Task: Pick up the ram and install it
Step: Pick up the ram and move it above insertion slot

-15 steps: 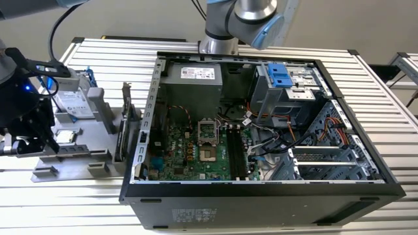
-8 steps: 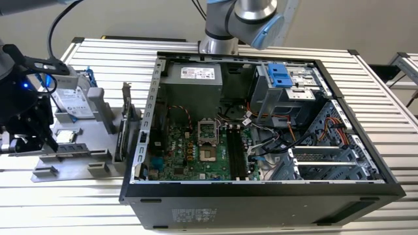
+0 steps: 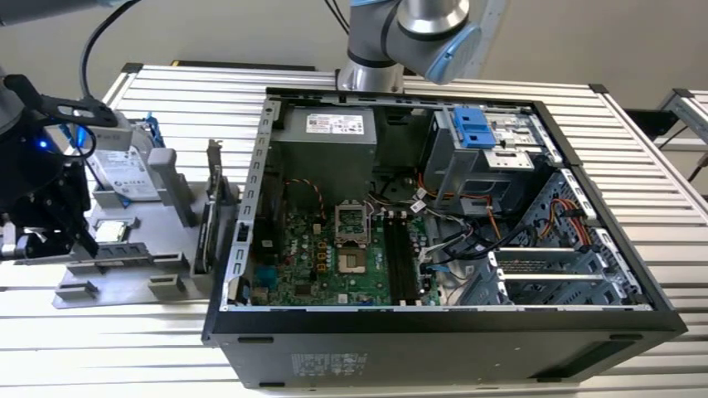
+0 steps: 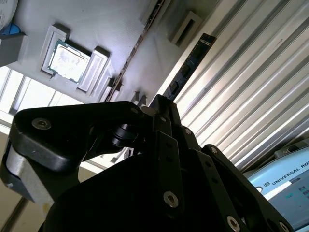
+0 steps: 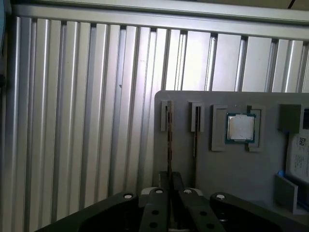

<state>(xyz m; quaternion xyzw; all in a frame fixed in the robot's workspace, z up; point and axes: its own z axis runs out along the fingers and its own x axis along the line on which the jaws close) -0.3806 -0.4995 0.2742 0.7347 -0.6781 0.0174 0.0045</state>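
The ram (image 4: 188, 67) is a long dark stick with black chips. Edge-on, the ram (image 5: 169, 145) is held upright in the air above the grey parts tray (image 5: 217, 174). My gripper (image 5: 171, 186) is shut on its middle, with one finger on each face. In the second wrist view the gripper (image 4: 161, 104) narrows to a point and the stick juts out from there. In the exterior view the black gripper (image 3: 55, 236) hangs low over the tray (image 3: 122, 282) at the exterior view's left, beside the open computer case (image 3: 443, 315). The stick has risen out of its slot.
A processor chip (image 5: 240, 128) lies in a tray pocket, and a second thin dark stick (image 5: 195, 137) stands in the neighbouring slot. A hard drive (image 3: 122, 170) and an expansion card (image 3: 214, 195) also stand on the tray. The black memory slots (image 3: 400, 257) run down the motherboard. The slatted aluminium table (image 3: 652, 191) surrounds everything.
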